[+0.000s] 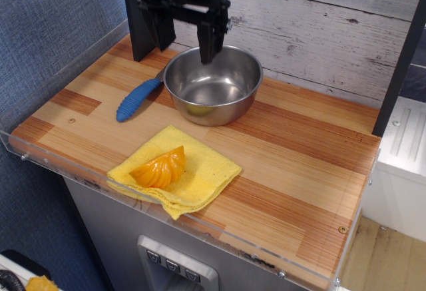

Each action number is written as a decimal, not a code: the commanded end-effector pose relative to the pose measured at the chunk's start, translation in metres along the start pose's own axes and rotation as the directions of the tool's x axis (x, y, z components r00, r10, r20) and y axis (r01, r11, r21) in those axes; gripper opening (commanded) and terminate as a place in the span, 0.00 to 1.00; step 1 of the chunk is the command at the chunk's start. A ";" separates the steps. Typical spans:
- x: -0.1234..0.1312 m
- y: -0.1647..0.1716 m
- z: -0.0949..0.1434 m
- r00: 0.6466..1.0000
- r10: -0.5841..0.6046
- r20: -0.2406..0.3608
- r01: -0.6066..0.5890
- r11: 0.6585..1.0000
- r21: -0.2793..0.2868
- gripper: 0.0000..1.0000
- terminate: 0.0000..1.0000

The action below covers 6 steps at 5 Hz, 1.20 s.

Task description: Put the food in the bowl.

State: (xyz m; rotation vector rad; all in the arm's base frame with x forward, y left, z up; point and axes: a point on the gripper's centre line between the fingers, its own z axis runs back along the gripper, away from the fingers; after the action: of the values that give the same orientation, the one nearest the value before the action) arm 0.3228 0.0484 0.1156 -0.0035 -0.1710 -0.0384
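Observation:
The food [160,168] is a glossy orange ridged toy piece lying on a folded yellow cloth [178,171] near the front edge of the wooden table. The round steel bowl [213,83] stands behind it, toward the back, and is empty inside. My black gripper [184,43] hangs at the back of the table, above the bowl's far left rim. Its fingers are spread apart and hold nothing. It is far from the food.
A blue-handled utensil [137,99] lies left of the bowl, its head hidden behind it. A clear acrylic rim [40,161] borders the table's left and front edges. A black post [138,18] stands at the back left, against a white plank wall.

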 end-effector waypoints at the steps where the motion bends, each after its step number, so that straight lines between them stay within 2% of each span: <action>1: 0.034 -0.002 0.054 0.997 -0.016 0.079 0.024 0.994 -0.106 1.00 0.00; 2: -0.002 -0.014 0.034 0.990 -0.128 0.058 0.135 0.980 -0.147 1.00 0.00; 3: -0.030 -0.008 0.009 0.979 -0.202 0.006 0.201 0.974 -0.099 1.00 0.00; 4: -0.040 -0.004 -0.014 0.973 -0.229 -0.040 0.229 0.973 -0.005 1.00 0.00; 6: -0.056 -0.009 -0.039 0.977 -0.209 -0.034 0.210 0.976 0.063 1.00 0.00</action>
State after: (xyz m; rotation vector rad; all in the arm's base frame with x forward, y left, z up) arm 0.2692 0.0377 0.0555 0.0698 -0.1011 -0.2448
